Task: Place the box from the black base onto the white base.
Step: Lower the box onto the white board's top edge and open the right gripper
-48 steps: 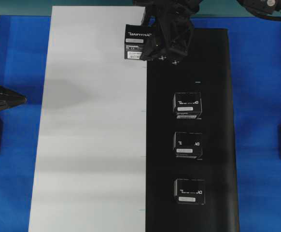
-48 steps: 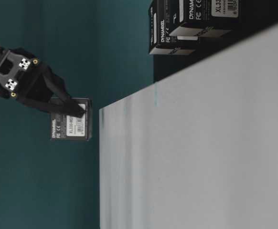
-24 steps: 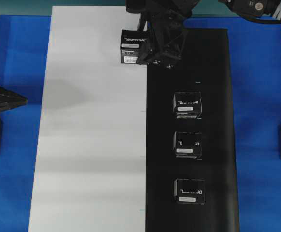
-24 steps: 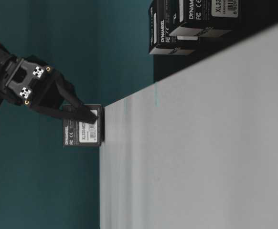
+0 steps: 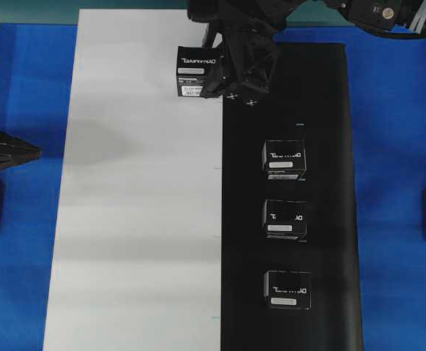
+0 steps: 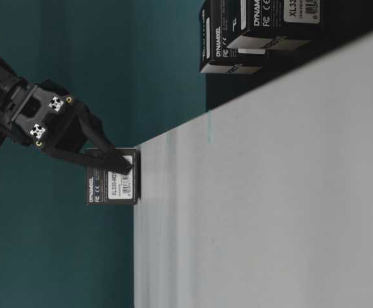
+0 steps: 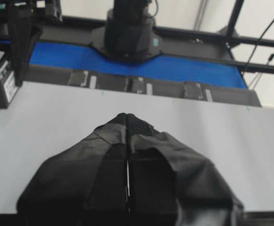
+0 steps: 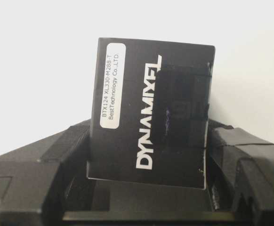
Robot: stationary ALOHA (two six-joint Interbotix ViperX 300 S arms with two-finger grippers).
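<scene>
- While the right gripper [image 5: 211, 73] clamps its fingers [image 6: 106, 156] on 2 opposite sides of the box [image 5: 197, 71], that box sits over the far end of the white base [image 5: 140, 219], just inside the seam where the white base meets the black base [image 5: 330, 146].
- From table level the box [image 6: 113, 185] is level with the far edge of the white base [image 6: 270, 205]; whether it touches the sheet cannot be told.
- Its labelled top faces up, with the line of white brand lettering running across the white base's width; the box is close to cube-shaped, so no long axis stands out.
- 3 look-alike boxes [image 5: 284, 159] stand in a row down the black base, well apart from the white base's seam.
- Over the near side of the white base [image 7: 221, 136], the left gripper [image 7: 127, 123] has its fingers pressed together on nothing.
- Blue worktop [image 5: 23, 95] surrounds both sheets.
</scene>
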